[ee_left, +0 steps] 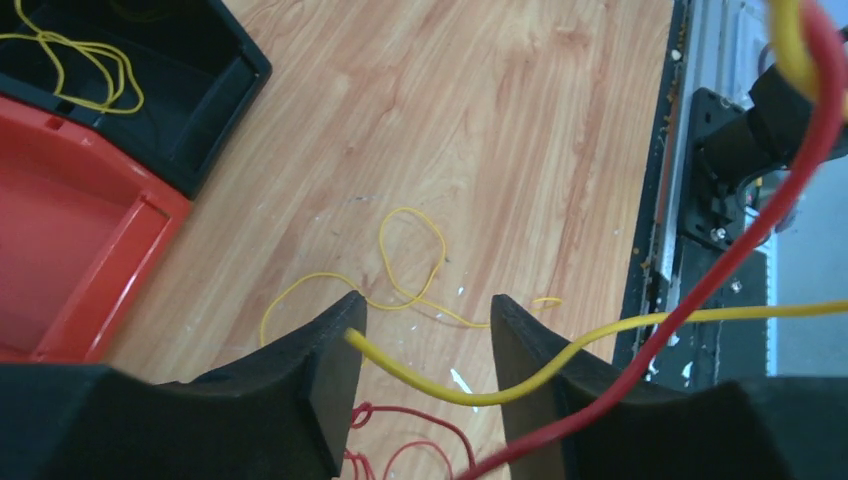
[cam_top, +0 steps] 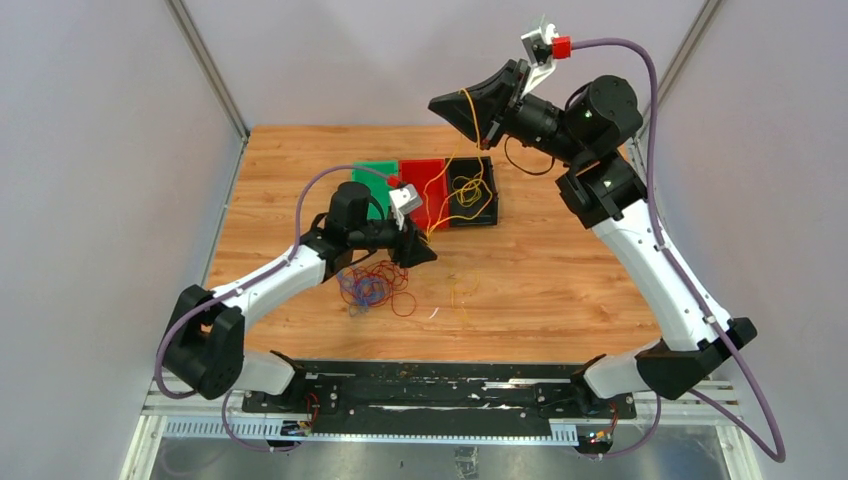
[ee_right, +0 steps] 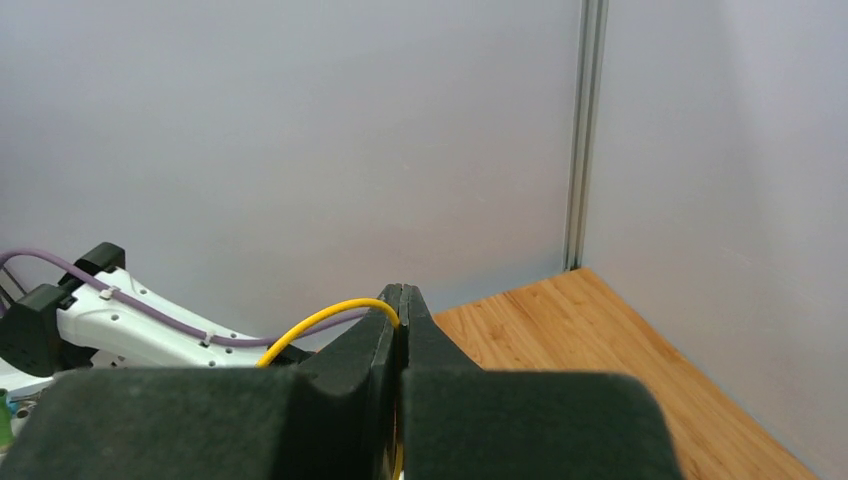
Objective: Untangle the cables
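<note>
A tangle of red and blue cables (cam_top: 372, 288) lies on the wooden table just below my left gripper (cam_top: 424, 252). In the left wrist view that gripper (ee_left: 424, 318) stands open. A yellow cable (ee_left: 470, 394) sags across the gap, its end touching the left finger. A red cable (ee_left: 740, 250) drapes over the right finger. My right gripper (cam_top: 455, 110) is raised high at the back, shut on a yellow cable (ee_right: 310, 325) that hangs down toward the bins. More yellow cable (cam_top: 460, 292) lies loose on the table.
Three bins stand in a row at the back: green (cam_top: 372, 178), red (cam_top: 424, 172), and black (cam_top: 490, 215) with yellow cables inside. The black mounting rail (cam_top: 440, 385) runs along the near edge. Grey walls close off the sides.
</note>
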Controlling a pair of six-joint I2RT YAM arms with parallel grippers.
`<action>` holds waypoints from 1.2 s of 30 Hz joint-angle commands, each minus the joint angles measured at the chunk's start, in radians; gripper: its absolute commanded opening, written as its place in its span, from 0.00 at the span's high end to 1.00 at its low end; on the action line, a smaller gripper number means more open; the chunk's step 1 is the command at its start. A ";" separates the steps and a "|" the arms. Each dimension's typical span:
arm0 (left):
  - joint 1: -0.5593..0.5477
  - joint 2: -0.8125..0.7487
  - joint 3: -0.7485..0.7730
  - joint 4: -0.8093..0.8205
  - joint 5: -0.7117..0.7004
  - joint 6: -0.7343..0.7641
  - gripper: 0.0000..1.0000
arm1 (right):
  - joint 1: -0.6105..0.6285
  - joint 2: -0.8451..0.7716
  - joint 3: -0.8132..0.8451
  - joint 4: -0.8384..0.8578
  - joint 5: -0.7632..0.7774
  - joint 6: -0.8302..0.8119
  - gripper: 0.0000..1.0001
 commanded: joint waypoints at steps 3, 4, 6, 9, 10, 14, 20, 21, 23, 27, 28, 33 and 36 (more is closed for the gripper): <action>-0.003 0.026 0.016 0.038 0.060 0.036 0.74 | -0.066 0.033 0.126 -0.089 0.013 0.004 1.00; -0.002 0.020 0.000 0.037 0.037 0.033 0.82 | -0.088 0.041 0.154 -0.112 0.026 0.004 1.00; -0.002 0.008 -0.036 0.037 -0.026 0.026 0.98 | -0.153 0.049 0.198 -0.157 0.066 0.004 1.00; -0.003 -0.013 -0.089 0.039 -0.079 0.015 1.00 | -0.283 0.049 0.223 -0.164 0.100 0.038 1.00; -0.002 -0.018 -0.106 0.038 -0.093 0.014 1.00 | -0.338 0.047 0.227 -0.162 0.101 0.057 1.00; -0.002 -0.056 -0.172 0.042 -0.192 -0.031 1.00 | -0.541 0.042 0.226 -0.157 0.097 0.124 1.00; -0.002 -0.097 -0.221 0.041 -0.245 -0.107 1.00 | -0.737 0.093 0.217 -0.188 -0.062 0.169 1.00; -0.003 -0.104 -0.223 0.041 -0.248 -0.120 1.00 | -0.736 0.097 0.197 -0.186 -0.079 0.154 1.00; -0.003 -0.117 -0.228 0.041 -0.267 -0.149 1.00 | -0.734 0.103 0.152 -0.173 -0.106 0.157 1.00; -0.002 -0.141 -0.239 0.040 -0.304 -0.167 0.65 | -0.722 0.108 0.079 -0.135 -0.128 0.156 1.00; -0.002 -0.146 -0.236 0.031 -0.307 -0.167 0.55 | -0.713 0.110 0.070 -0.135 -0.128 0.150 1.00; -0.002 -0.202 -0.194 -0.028 -0.299 -0.205 0.01 | -0.623 0.127 0.030 -0.135 -0.135 0.099 1.00; -0.003 -0.280 -0.167 -0.087 -0.381 -0.230 0.00 | -0.545 0.148 0.008 -0.103 -0.133 0.071 1.00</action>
